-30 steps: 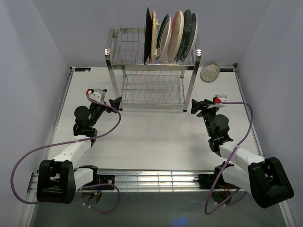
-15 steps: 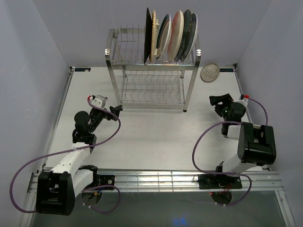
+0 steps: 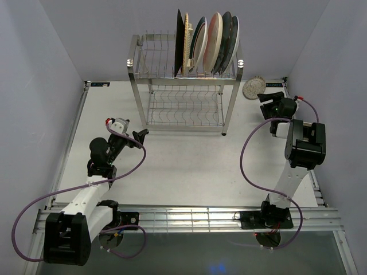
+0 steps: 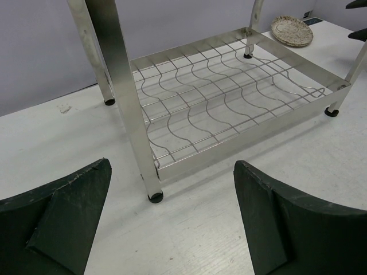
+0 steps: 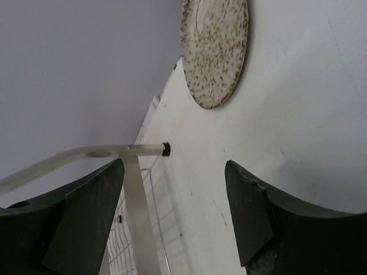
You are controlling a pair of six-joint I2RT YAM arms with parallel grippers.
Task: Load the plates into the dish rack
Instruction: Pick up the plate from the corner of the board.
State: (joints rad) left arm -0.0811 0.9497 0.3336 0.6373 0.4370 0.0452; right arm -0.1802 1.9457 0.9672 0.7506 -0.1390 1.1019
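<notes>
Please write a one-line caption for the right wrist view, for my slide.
Open right gripper points toward the speckled round plate lying flat on the table, near the dish rack.

Shiny steel dish rack [image 4: 123,86], speckled small plate [image 5: 215,48], matt white table [image 4: 218,229].
The dish rack is polished metal with glossy wire shelves; the small plate looks like matt, brown-speckled ceramic; the table is faintly scuffed; the left gripper [image 4: 172,165] fingers [image 4: 281,229] are dark, matt, rough-edged.
</notes>
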